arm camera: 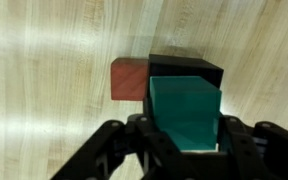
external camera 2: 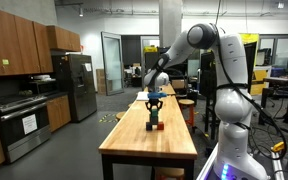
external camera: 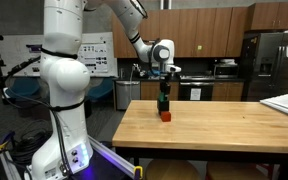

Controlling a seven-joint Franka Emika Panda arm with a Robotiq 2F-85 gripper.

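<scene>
In the wrist view a teal block (arm camera: 187, 108) stands on a black block (arm camera: 189, 68), and a red block (arm camera: 129, 80) lies under the black one's left side on the wooden table (arm camera: 54, 60). My gripper (arm camera: 185, 135) comes straight down over the stack, with a finger against each side of the teal block. In both exterior views the gripper (external camera: 165, 88) (external camera 2: 154, 103) hangs vertically over the dark stack (external camera: 165, 101) (external camera 2: 154, 115). The red block (external camera: 166, 116) (external camera 2: 156, 126) shows at the stack's foot.
The long butcher-block table (external camera: 224, 125) (external camera 2: 134, 145) carries a white sheet (external camera: 284, 105) at one end. Kitchen cabinets, an oven (external camera 2: 29, 125) and a steel fridge (external camera 2: 81, 85) stand beyond it. The robot's white base (external camera: 64, 110) is beside the table.
</scene>
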